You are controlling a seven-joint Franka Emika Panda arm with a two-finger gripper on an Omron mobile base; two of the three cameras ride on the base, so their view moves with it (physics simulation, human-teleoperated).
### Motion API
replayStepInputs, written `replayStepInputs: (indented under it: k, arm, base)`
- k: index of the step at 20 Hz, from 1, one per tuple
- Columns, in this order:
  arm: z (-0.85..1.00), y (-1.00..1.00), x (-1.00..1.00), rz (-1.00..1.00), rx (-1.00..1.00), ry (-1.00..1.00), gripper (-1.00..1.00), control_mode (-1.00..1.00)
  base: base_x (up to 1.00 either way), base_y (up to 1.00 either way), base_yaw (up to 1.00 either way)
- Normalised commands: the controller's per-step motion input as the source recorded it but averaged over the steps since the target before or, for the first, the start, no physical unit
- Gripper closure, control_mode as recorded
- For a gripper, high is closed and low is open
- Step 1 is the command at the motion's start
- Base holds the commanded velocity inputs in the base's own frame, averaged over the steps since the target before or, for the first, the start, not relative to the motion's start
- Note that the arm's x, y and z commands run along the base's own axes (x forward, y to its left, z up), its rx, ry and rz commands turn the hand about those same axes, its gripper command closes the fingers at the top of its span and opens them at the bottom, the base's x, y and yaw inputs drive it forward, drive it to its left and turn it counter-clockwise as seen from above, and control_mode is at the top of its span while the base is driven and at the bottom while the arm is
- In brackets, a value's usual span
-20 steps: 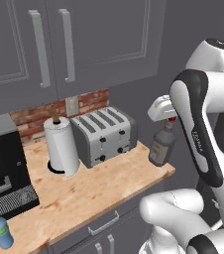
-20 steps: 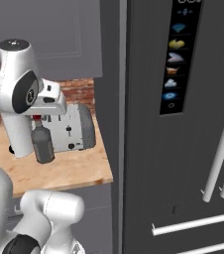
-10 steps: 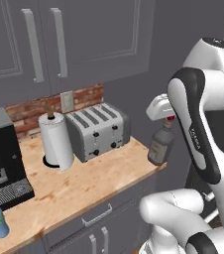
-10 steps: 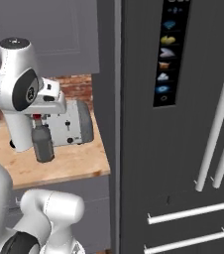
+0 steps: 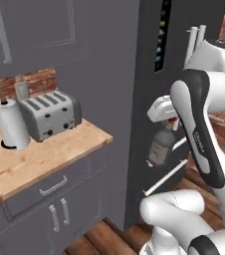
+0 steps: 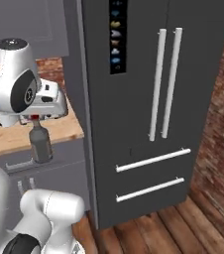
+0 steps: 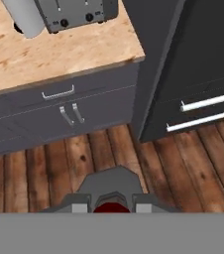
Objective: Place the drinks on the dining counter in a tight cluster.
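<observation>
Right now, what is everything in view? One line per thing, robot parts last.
Bottle: one, dark grey-brown with red cap, hanging from the fingers above the floor.
Toaster: one, silver, on the wood counter.
Paper towel roll: one, white, left of the toaster.
Wood counter: one, light wood over grey cabinets.
Fridge: one, dark grey with pale handles, right of the counter.
Floor: brown planks.
Fingers: shut on the bottle's cap.

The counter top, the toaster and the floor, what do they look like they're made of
Counter top: pale wood, matte, speckled grain.
Toaster: probably brushed metal, grey with soft sheen.
Floor: reddish-brown wooden planks, visible seams and grain.
</observation>
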Motion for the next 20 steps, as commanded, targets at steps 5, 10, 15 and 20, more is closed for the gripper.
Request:
replayStepInputs:
  k: [5,10,15,20]
  arm:
    - [0.0,0.0,0.0,0.0,0.0,0.0,1.0,1.0]
    - [0.0,0.0,0.0,0.0,0.0,0.0,1.0,1.0]
    - [0.0,0.0,0.0,0.0,0.0,0.0,1.0,1.0]
    - [0.0,0.0,0.0,0.0,0.0,0.0,1.0,1.0]
  base:
    - [-0.03,0.0,-0.94]
    - [0.0,0.0,-0.98]
    - [0.0,0.0,-0.99]
    - [0.0,0.0,-1.0]
